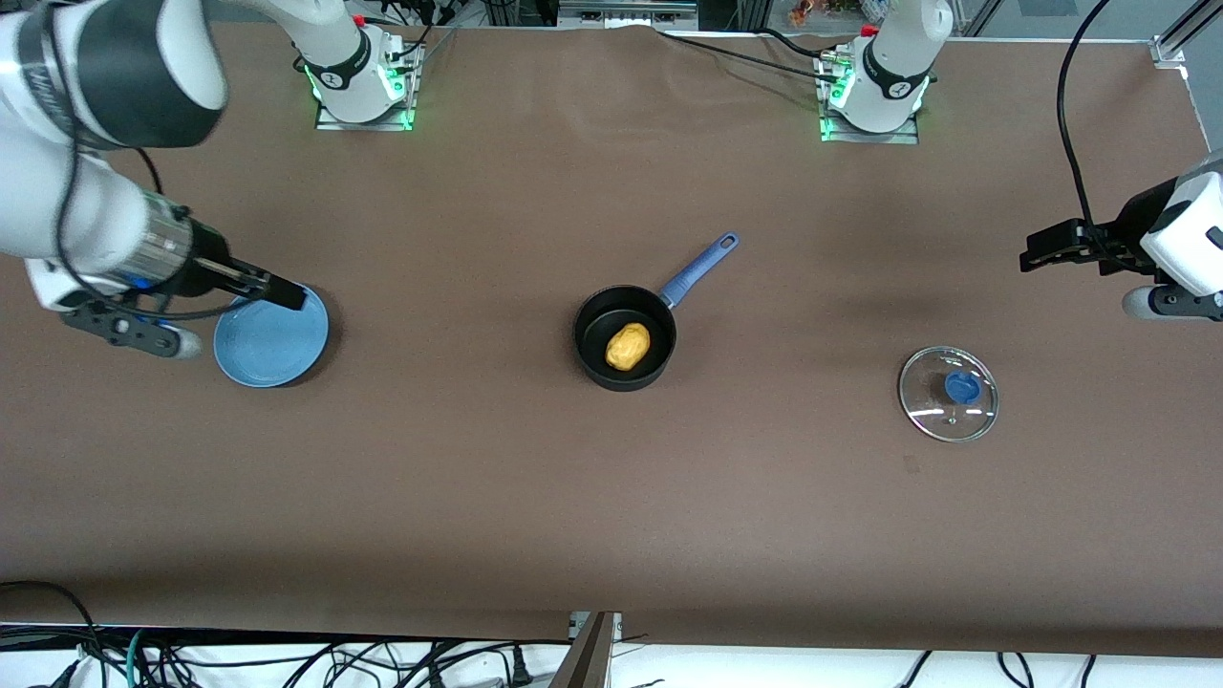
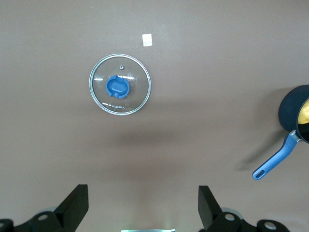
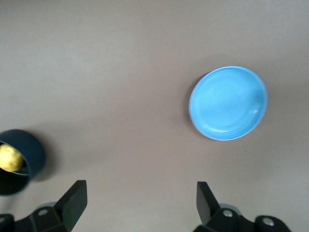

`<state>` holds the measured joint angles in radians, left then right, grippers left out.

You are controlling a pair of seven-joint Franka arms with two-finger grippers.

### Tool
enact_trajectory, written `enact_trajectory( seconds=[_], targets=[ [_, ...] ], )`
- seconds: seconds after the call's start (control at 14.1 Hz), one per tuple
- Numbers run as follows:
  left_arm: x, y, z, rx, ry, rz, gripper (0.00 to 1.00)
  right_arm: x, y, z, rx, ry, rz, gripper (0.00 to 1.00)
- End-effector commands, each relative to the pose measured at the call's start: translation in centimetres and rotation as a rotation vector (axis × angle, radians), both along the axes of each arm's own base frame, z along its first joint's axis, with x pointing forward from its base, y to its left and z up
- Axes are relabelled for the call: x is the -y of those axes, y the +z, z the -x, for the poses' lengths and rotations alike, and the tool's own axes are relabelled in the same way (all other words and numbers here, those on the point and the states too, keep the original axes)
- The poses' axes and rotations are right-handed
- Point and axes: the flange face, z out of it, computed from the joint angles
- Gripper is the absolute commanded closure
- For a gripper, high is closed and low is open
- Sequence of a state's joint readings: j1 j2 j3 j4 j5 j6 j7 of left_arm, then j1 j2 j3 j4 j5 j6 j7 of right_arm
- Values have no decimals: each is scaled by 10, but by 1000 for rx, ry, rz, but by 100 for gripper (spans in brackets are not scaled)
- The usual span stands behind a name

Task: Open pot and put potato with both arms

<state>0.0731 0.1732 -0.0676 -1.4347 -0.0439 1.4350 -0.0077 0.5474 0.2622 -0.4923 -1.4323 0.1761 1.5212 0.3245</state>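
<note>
The pot (image 2: 295, 114) and potato (image 2: 304, 117) are cut by the left wrist view's edge; right wrist view likewise.

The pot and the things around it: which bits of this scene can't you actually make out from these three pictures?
- Pot: cut by the picture's edge in both wrist views, so only part of its rim shows there.
- Potato: its underside is hidden by the pot's wall in every view.
- Plate: in the front view the right gripper overlaps its rim.
- Lid: the lettering on its glass is too small to read reliably.
- Left gripper: its arm runs off the front view's edge.
</note>
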Motion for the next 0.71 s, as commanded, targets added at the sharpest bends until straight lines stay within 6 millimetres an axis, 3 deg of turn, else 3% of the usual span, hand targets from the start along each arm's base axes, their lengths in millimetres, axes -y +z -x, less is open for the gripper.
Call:
enact_trajectory(
  seconds=[0.0, 0.07, 0.28, 0.64],
  targets=[
    [1, 4, 2, -2, 2, -21, 0, 29, 0, 20, -17, 98, -12, 0],
    [1, 4, 2, -2, 1, -21, 0, 45, -2, 24, -14, 106, -10, 0],
    [1, 4, 2, -2, 2, -21, 0, 48, 0, 37, 49, 196, 13, 0],
    [1, 4, 2, -1, 1, -21, 0, 91, 4, 60, 100, 264, 18, 0]
  ],
)
